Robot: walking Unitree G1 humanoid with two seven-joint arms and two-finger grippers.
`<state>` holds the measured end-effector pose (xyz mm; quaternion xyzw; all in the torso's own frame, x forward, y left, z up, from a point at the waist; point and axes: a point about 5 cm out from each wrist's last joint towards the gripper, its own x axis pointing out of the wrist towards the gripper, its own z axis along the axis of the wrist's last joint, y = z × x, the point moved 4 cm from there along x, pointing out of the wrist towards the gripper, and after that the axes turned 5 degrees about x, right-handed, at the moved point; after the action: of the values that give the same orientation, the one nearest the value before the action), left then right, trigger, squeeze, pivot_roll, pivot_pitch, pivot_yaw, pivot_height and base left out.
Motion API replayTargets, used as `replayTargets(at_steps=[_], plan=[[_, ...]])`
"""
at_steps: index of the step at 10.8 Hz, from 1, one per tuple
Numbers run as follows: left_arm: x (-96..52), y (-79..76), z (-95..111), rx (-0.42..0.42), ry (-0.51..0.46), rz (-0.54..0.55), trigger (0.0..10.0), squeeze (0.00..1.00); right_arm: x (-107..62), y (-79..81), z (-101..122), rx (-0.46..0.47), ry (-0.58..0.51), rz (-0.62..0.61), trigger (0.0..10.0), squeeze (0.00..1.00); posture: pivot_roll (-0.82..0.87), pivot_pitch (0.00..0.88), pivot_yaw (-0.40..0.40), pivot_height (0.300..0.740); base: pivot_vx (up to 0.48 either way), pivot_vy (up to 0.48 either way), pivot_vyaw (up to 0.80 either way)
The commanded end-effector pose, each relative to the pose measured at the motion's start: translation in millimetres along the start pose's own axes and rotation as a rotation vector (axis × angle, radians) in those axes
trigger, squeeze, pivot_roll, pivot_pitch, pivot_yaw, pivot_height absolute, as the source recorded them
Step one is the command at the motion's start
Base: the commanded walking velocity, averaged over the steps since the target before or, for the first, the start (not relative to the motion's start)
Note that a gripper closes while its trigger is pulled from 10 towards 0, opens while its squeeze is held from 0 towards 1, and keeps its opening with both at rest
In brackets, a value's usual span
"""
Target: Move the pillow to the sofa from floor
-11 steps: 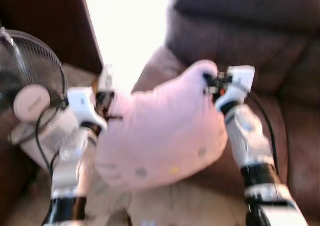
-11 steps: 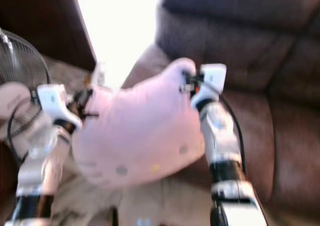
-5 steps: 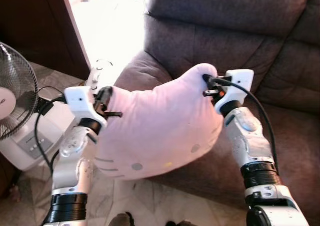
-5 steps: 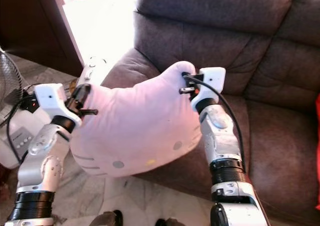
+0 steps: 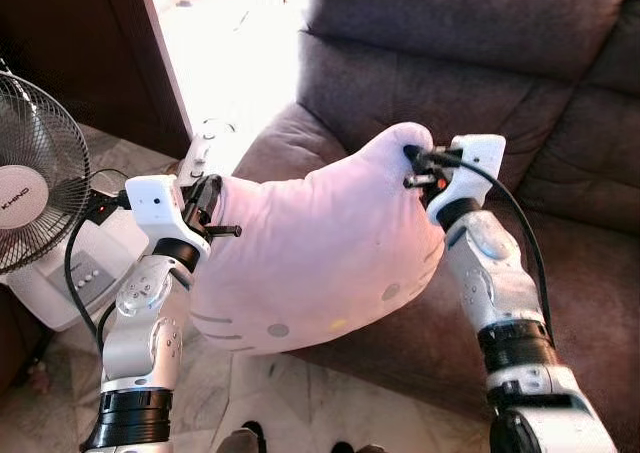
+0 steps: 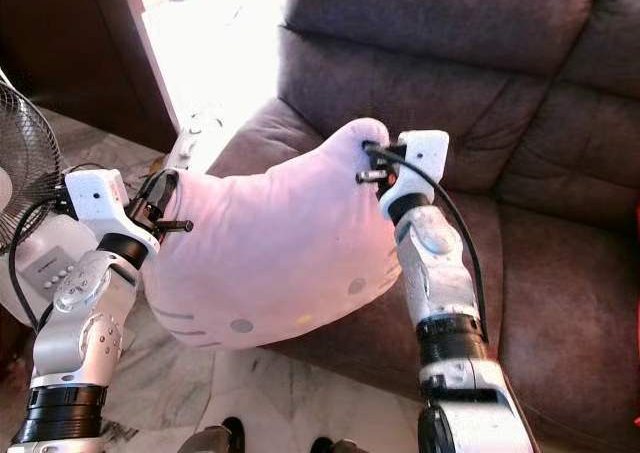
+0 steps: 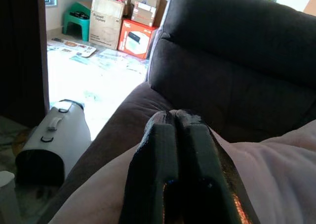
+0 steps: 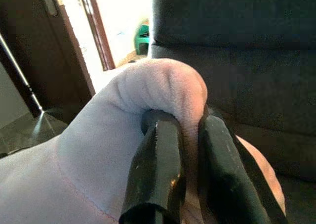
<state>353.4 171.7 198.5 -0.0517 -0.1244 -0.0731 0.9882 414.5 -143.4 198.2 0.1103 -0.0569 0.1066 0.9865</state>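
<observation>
Floor (image 5: 270, 393): pale marble tiles at the near edge, under the raised pillow.
Change: compared with a moment ago the whole view has slid a little to the right and the fan sits further in; that reads as the camera turning, not the things moving. The pillow stays lifted between both arms, so the carry looks nearly done and only the set-down is left.
Pillow (image 5: 320, 253): pink, soft, with a stitched face; held in the air, its near part over the floor and its far part over the front of the seat cushion.
Left gripper (image 5: 205, 201): fingers (image 7: 170, 174) pressed together on the pillow's left edge, fabric bulging just beyond them.
Right gripper (image 6: 372, 163): fingers (image 8: 158, 169) pinching the rounded far-right corner, a fold of cloth squeezed between them.
Fan (image 5: 35, 188): standing at far left beside a white unit, clear of the pillow.
Sofa (image 5: 480, 93): dark brown, behind and right of the pillow; its seat lies open to take the load.
</observation>
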Motion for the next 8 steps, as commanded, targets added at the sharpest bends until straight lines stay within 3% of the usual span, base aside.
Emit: replayTargets(at_steps=[1, 2, 5, 6, 8], plan=[[0.9, -4.9, 6, -0.001, -0.022, -0.027, 10.0, 0.00, 2.7, -5.6, 17, 0.020, -0.055, -0.025, 10.0, 0.00, 0.11, 0.160, -0.050, 0.740, 0.244, 0.000, -0.76], [0.9, -4.8, 5, 0.000, -0.021, -0.029, 10.0, 0.00, 1.4, -1.9, 18, -0.036, -0.073, -0.008, 10.0, 0.00, 0.11, 0.159, -0.050, 0.740, 0.247, 0.000, 0.00], [0.9, -7.0, 5, 0.001, -0.020, -0.040, 10.0, 0.00, 3.0, 0.0, 15, -0.007, -0.065, -0.016, 10.0, 0.00, 0.11, 0.148, -0.051, 0.740, 0.250, 0.000, 0.00], [0.9, -7.3, 5, 0.003, -0.020, -0.043, 10.0, 0.00, 4.3, 1.6, 14, 0.015, -0.055, -0.008, 10.0, 0.00, 0.11, 0.145, -0.051, 0.740, 0.251, 0.000, -0.63], [0.7, -7.8, 5, 0.004, -0.021, -0.046, 10.0, 0.00, 3.7, 7.2, 16, -0.012, -0.071, 0.025, 10.0, 0.00, 0.11, 0.141, -0.051, 0.740, 0.253, 0.000, 0.00]])
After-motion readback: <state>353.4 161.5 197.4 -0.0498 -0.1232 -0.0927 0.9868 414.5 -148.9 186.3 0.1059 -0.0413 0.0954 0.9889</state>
